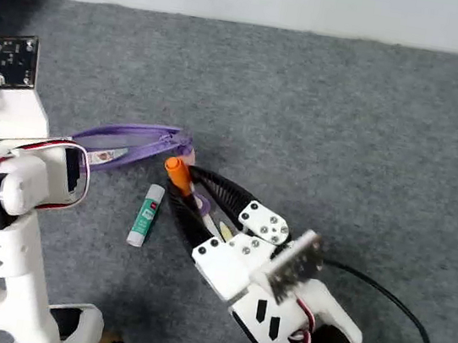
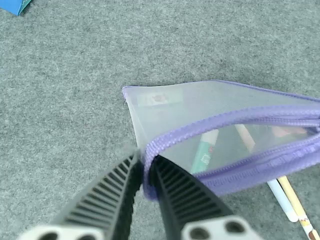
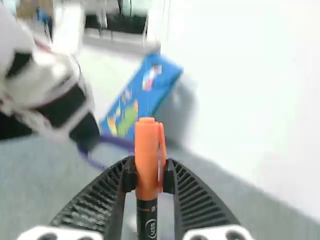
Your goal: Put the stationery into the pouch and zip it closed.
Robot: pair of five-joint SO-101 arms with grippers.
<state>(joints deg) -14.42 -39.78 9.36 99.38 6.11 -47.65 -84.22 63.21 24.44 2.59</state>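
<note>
A translucent purple pouch [image 1: 135, 143] is held up above the grey carpet with its zipper open. My left gripper [image 2: 146, 172] is shut on the pouch's [image 2: 210, 125] zipper edge [image 1: 94, 157] at one end, seen in the high view under the left arm. My right gripper [image 3: 147, 172] is shut on an orange marker [image 3: 147, 142] that stands up between its fingers. From above, the marker [image 1: 178, 173] sits just beside the pouch's other end. A green-and-white glue stick [image 1: 145, 214] lies on the carpet in front of the pouch. A few pens [image 2: 292, 200] lie beside the pouch, partly under my right gripper.
A blue box [image 3: 142, 97] stands at the far left by the wall, also at a corner of the left wrist view [image 2: 12, 5]. The left arm's body [image 3: 47, 95] is close to the right gripper. Bare grey carpet [image 1: 346, 128] extends to the right and back.
</note>
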